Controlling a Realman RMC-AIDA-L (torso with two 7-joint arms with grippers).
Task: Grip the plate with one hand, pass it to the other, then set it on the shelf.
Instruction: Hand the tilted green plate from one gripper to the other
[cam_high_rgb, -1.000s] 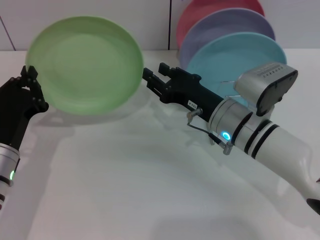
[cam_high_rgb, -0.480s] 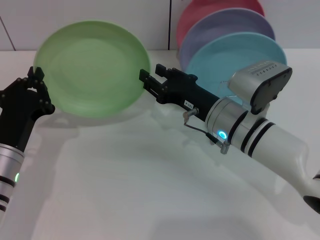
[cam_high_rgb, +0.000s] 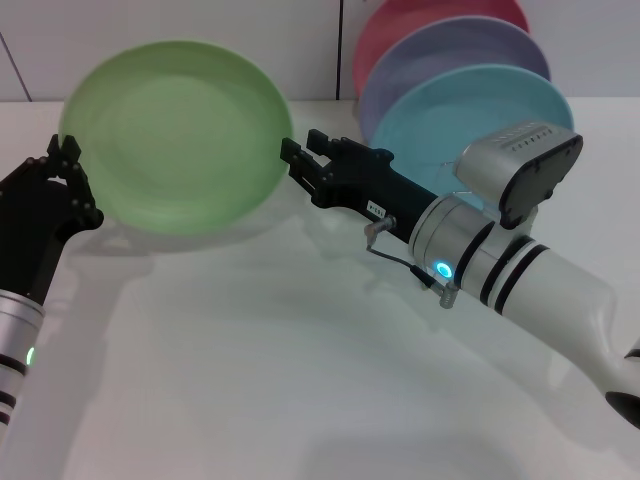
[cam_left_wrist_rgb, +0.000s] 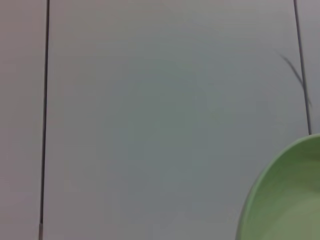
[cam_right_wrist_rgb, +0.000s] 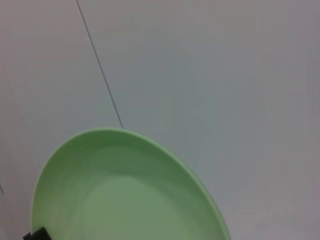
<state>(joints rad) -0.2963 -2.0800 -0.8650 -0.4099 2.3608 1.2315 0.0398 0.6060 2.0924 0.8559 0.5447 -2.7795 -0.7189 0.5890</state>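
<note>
While the left gripper (cam_high_rgb: 62, 165) pinches the green plate (cam_high_rgb: 175, 135) by its left rim, held tilted above the table (cam_high_rgb: 250, 380), the right gripper (cam_high_rgb: 300, 160) sits spread at its right rim, not visibly clamping. Left wrist view: plate edge (cam_left_wrist_rgb: 285, 200) against wall. Right wrist view: plate (cam_right_wrist_rgb: 125, 195) fills the bottom.

Before me lies a white table (cam_high_rgb: 250, 380), smooth and slightly glossy, carrying soft grey shadows. Behind it stands a pale wall (cam_high_rgb: 200, 25) of large panels, divided by thin dark vertical seams; my wrist cameras see the same grey panels and seams (cam_left_wrist_rgb: 45, 120). The light seems even and diffuse, though I cannot tell where it comes from.
</note>
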